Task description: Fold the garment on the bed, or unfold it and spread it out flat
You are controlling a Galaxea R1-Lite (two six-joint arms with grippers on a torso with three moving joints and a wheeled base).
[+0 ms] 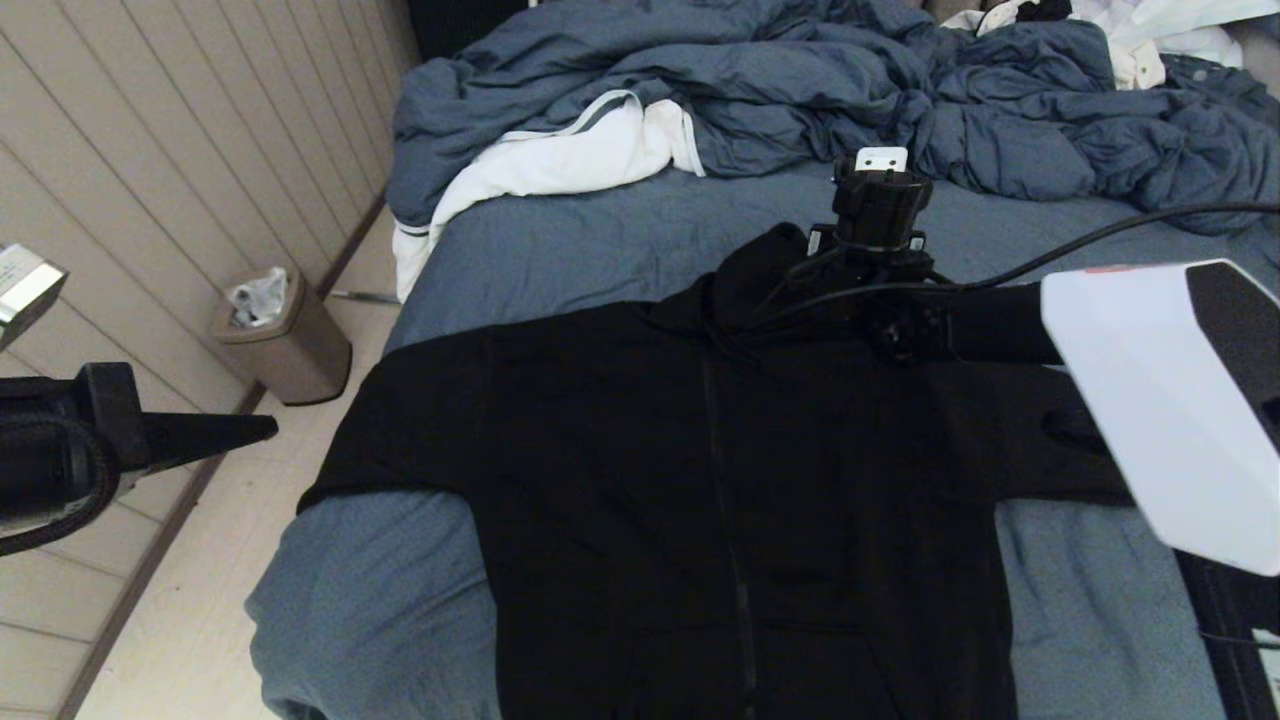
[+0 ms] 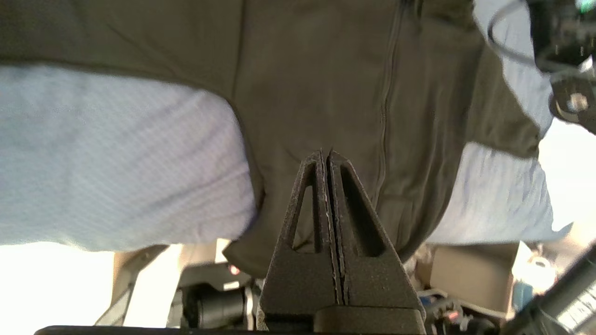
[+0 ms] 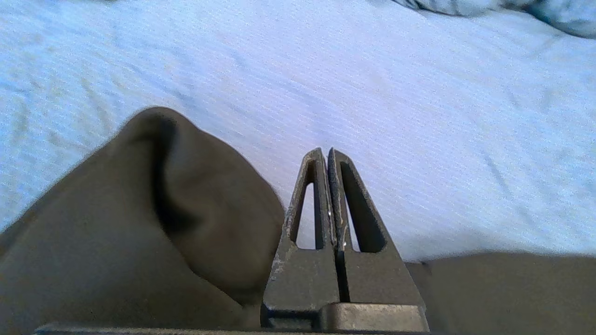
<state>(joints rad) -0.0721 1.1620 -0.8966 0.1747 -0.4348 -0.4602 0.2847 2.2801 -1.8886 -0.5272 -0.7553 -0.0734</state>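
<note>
Hoodie (image 1: 640, 480) spread front-up on bed (image 1: 590, 250), sleeves out. Right gripper (image 3: 326, 156) pressed shut and empty beside the hood, probably to straighten it. Left gripper (image 2: 326, 156) clamped shut on nothing, off the bed's left edge.

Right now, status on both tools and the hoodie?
Left tool shut, empty, off the bed's left side. Right tool shut, empty, beside the hood. Hoodie spread zip-up on bed. Nothing in the way.
</note>
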